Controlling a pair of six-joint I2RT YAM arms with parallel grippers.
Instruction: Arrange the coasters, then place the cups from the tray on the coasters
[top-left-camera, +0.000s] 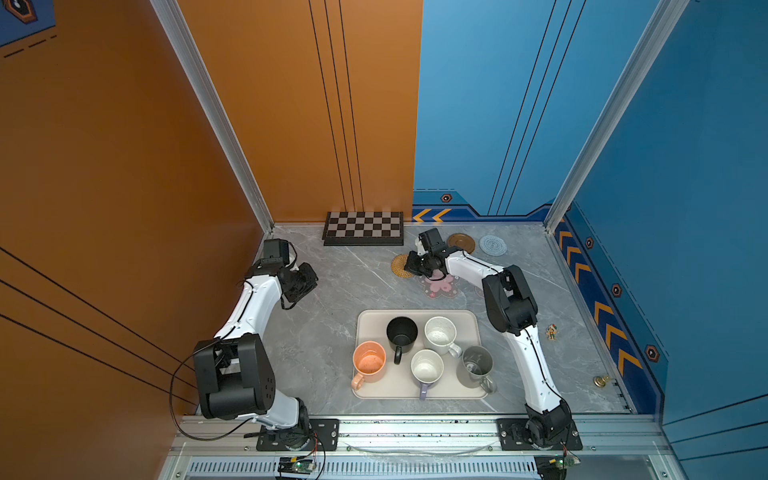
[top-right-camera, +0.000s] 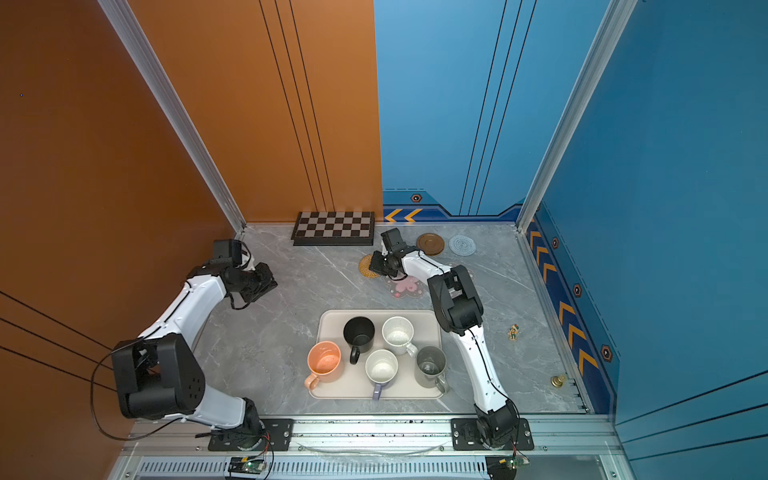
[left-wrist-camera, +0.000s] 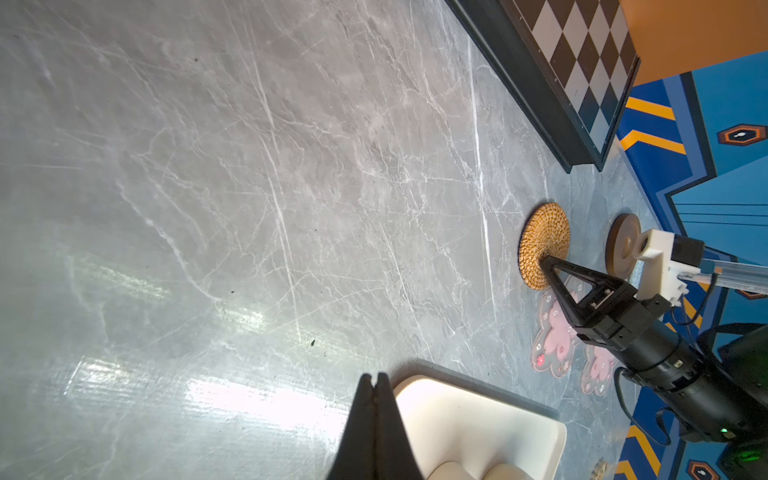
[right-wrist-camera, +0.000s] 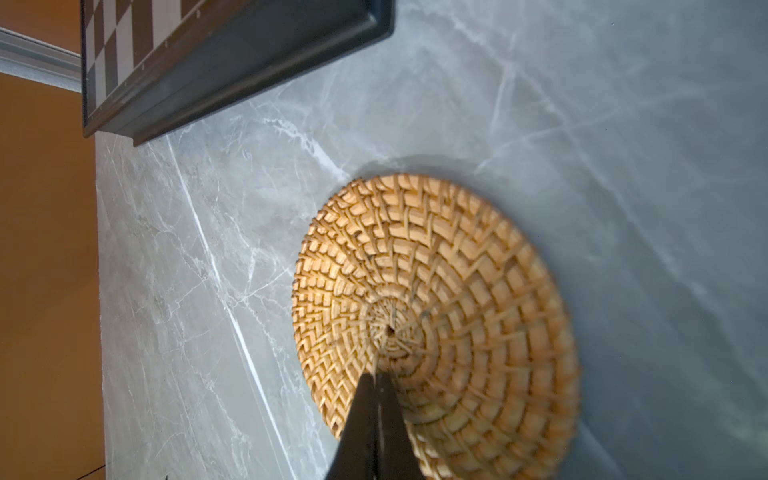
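Right gripper (right-wrist-camera: 376, 376), jaws pressed together and empty, tips on the rattan coaster (right-wrist-camera: 436, 270) near its centre; coaster flat between chessboard (right-wrist-camera: 124, 41) and pink coaster (top-left-camera: 441, 286). Hazard: tips skidding off the weave, or coaster riding onto the pink one. Left gripper (left-wrist-camera: 374, 376) likewise closed, empty.

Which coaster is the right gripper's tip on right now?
The round woven rattan coaster: the shut right gripper points at its centre, apparently touching. The brown wooden coaster, grey-blue coaster and pink blossom coasters lie clear of the tips.
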